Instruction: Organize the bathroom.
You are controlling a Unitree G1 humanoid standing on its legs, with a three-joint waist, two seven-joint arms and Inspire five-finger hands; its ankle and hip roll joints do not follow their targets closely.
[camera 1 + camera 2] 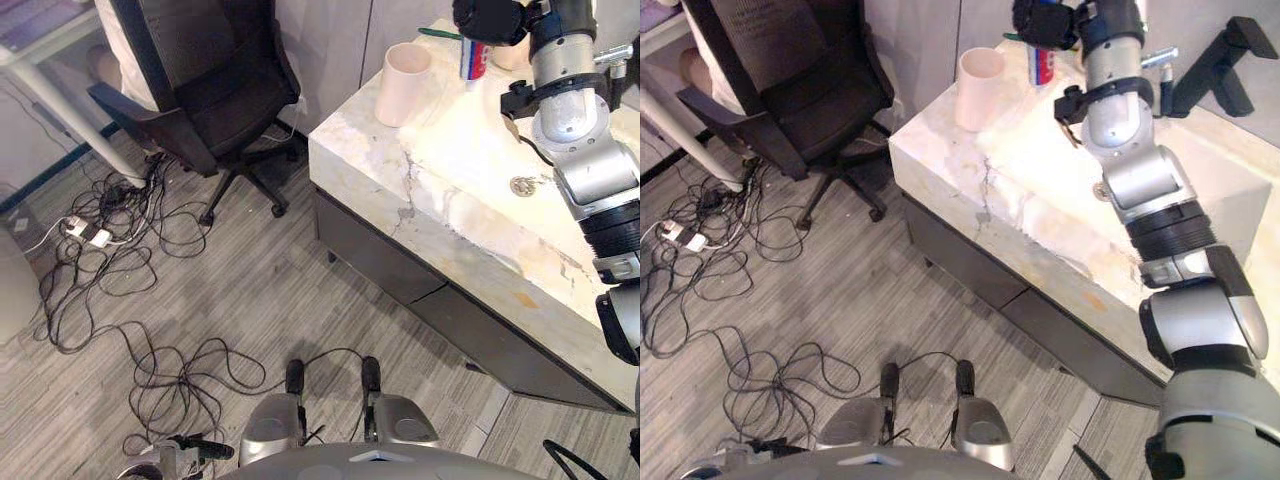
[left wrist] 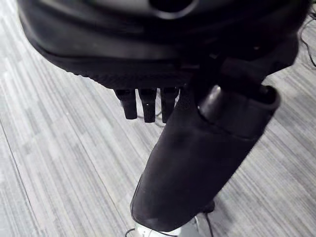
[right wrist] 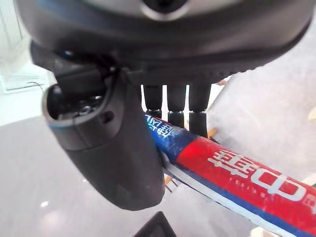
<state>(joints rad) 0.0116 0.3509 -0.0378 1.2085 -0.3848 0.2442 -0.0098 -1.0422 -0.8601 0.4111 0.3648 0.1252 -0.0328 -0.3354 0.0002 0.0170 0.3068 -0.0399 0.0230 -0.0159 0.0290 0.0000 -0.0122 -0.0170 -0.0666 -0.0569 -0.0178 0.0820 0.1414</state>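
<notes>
The right hand was raised over the far end of the marble counter, its fingers and thumb closed around a toothpaste tube. The tube was red, white and blue; from the head views only its lower part showed below the dark hand, hanging just above the countertop. There was white lettering on the red band, but I leave it unread. Just beside the tube stood a pale pink cup, upright near the counter's corner, apart from the hand. A green stick-like thing, perhaps a toothbrush handle, poked out behind the hand, its far end hidden. A small round drain sat in the counter next to the forearm. A black faucet rose at the back, partly cut off by the edge of the view.

To the left, a black office chair stood on the grey plank floor, with a tangle of cables and a white power strip spread around its base.

The left hand hung low over the floor, fingers relaxed and empty.
</notes>
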